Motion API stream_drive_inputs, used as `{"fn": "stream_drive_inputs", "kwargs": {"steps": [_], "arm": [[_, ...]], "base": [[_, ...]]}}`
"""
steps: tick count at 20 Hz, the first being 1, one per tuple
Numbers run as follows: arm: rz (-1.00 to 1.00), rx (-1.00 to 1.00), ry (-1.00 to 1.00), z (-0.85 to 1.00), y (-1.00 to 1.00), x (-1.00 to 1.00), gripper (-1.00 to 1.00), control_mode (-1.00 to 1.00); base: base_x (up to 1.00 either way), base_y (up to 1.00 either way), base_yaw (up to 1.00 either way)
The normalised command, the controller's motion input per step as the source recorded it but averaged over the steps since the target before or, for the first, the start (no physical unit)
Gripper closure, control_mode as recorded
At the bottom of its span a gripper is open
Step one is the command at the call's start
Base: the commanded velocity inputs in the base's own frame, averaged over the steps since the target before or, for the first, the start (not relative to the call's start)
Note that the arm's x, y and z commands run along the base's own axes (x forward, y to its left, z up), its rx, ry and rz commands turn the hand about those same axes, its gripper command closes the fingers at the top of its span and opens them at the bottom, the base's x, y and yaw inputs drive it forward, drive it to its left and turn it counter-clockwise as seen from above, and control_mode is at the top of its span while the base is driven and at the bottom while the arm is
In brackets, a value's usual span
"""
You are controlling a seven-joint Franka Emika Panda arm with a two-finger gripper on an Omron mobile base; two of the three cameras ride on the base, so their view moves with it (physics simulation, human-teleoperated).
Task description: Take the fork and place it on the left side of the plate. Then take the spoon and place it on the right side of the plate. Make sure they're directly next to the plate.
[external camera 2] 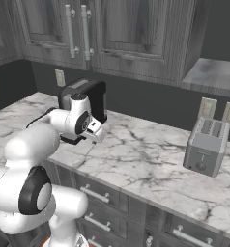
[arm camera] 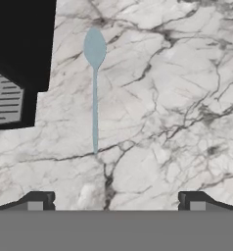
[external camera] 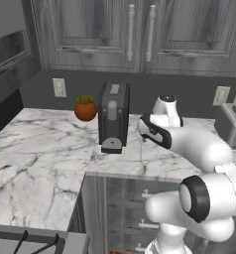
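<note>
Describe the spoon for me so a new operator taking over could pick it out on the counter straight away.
Start at the black coffee machine on the marble counter. Just beside its base, on the side away from the potted plant, lies the spoon, flat on the stone. It is the one slim pale blue-grey utensil there, with a small rounded bowl head and a long straight handle.

I'm looking at a marble counter (arm camera: pixel 177 88), white with grey veins, smooth and softly polished. The spoon (arm camera: pixel 94 98) on it reads as pale blue-grey metal, flat and matt, no glint that I can catch. The coffee machine (external camera: pixel 113 118) looks like dark plastic with a slight sheen, and its drip grille (arm camera: pixel 5 100) is grey and ribbed. The toaster (external camera 2: pixel 206 146) looks like brushed grey metal. The cabinet doors (external camera 2: pixel 131 34) show grey wood grain, matt, with smooth metal handles (external camera 2: pixel 69 30). The little plant pot (external camera: pixel 85 111) is glossy orange.
</note>
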Motion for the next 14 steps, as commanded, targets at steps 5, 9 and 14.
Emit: {"fn": "stream_drive_inputs", "kwargs": {"steps": [5,9,14], "arm": [[0.00,-0.04,0.00,-0.42,0.10,0.30,-1.00,-1.00],[0.00,0.00,0.00,-0.31,0.00,0.24,-1.00,-1.00],[0.01,0.00,0.00,-0.19,-0.01,0.13,-1.00,-1.00]], "base": [[0.00,0.00,0.00],[0.00,0.00,0.00],[0.00,0.00,0.00]]}}
